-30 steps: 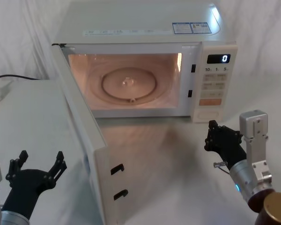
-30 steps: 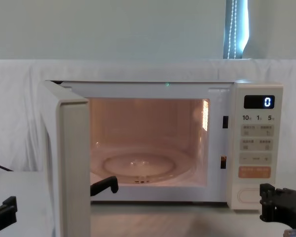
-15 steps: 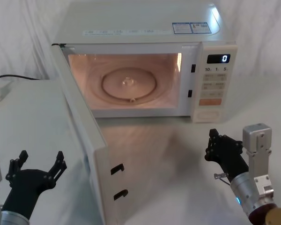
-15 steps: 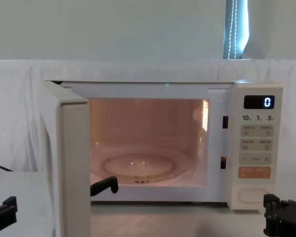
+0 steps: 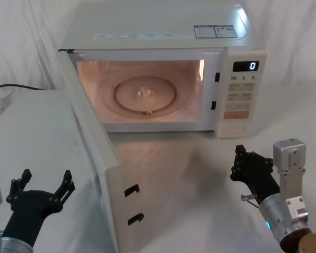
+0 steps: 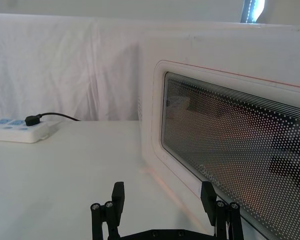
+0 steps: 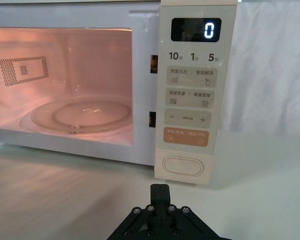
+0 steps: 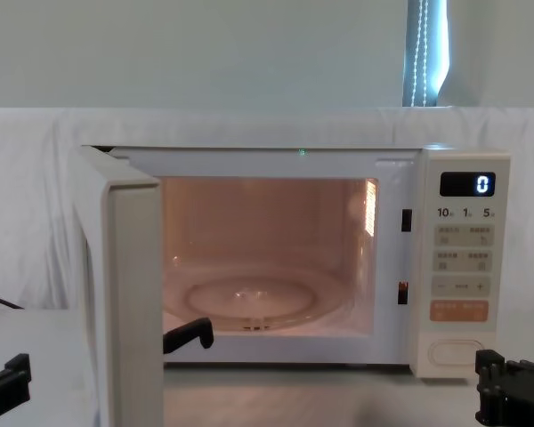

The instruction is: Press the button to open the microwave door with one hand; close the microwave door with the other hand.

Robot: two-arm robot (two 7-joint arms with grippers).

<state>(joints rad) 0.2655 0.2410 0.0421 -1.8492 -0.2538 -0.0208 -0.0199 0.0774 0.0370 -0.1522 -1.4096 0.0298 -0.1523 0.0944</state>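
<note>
Boxy cream countertop microwave (image 5: 163, 37) at table rear: large cream windowed door (image 5: 92, 153) swung wide, cavity lit, wide cream pill-shaped button (image 7: 182, 166) lowest on panel. Black left gripper (image 5: 40, 188) spread beside door; black right gripper (image 5: 240, 162) pressed together, short of button.

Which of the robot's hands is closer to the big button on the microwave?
The right. The right gripper sits just in front of the button, apart from it; the left gripper waits beyond the open door.
</note>
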